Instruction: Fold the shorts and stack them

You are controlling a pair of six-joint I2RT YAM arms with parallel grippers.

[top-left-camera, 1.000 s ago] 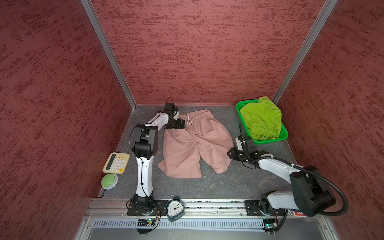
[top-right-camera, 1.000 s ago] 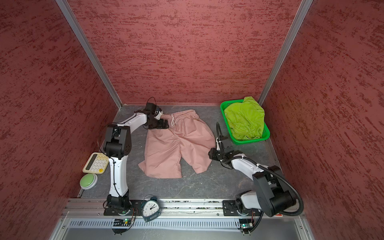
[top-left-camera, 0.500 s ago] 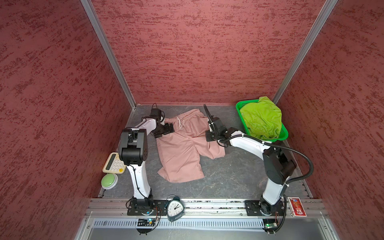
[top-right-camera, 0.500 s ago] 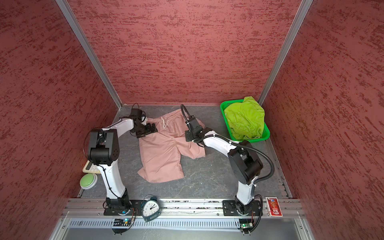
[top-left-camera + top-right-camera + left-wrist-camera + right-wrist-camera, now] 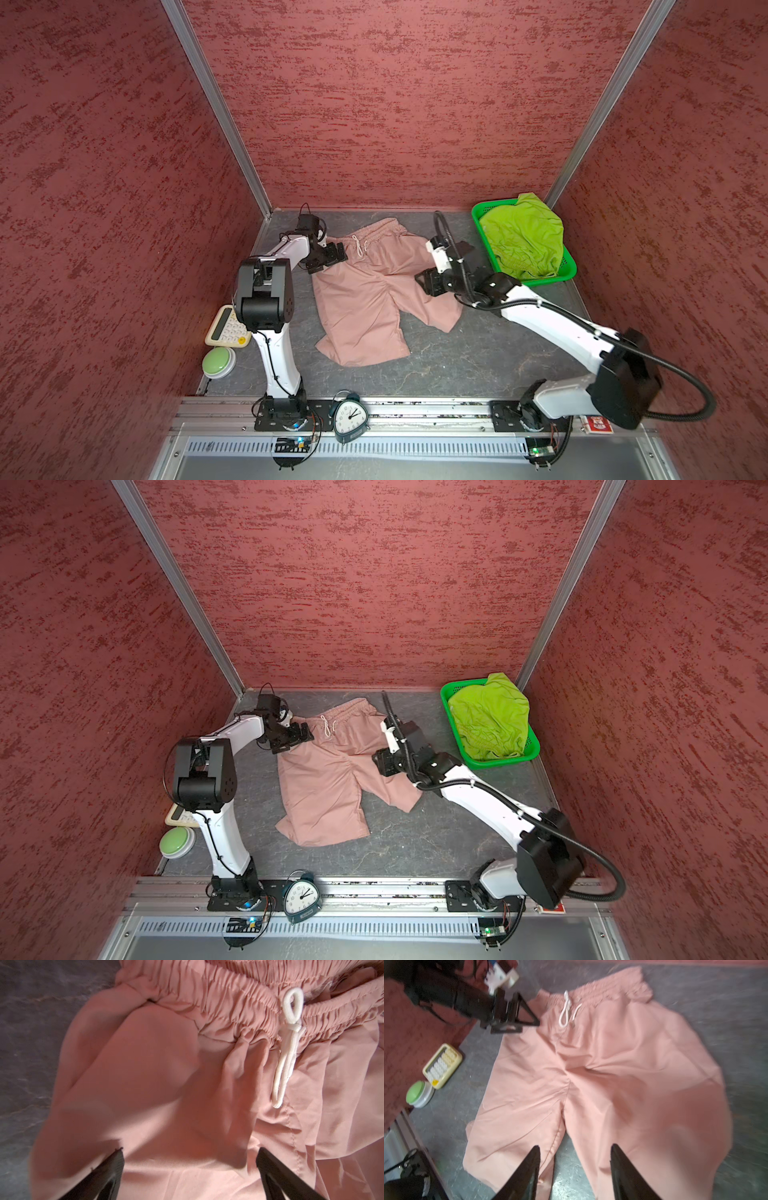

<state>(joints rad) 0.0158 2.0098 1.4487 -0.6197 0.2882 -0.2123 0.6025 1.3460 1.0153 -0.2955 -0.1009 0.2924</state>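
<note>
The dusty pink shorts [image 5: 374, 291] [image 5: 332, 775] lie spread flat on the grey floor, waistband at the far side, white drawstring [image 5: 288, 1047] on top. My left gripper [image 5: 332, 255] [image 5: 190, 1150] is open just over the waistband's left corner, its fingers [image 5: 112, 1165] wide apart above the cloth. My right gripper [image 5: 428, 282] [image 5: 576, 1147] hovers open over the shorts' right leg, holding nothing. The lime green shorts [image 5: 523, 237] [image 5: 490, 721] sit crumpled in the basket.
The bright green plastic basket [image 5: 536, 280] stands in the far right corner. A cream calculator [image 5: 226, 328] and a green push button [image 5: 219, 361] lie at the left edge. A small clock [image 5: 350, 415] stands on the front rail. Red walls close in three sides.
My right gripper has risen from the right leg's outer edge to above the right leg and opened wider. The pink shorts still lie spread. The left gripper stays open at the waistband.
</note>
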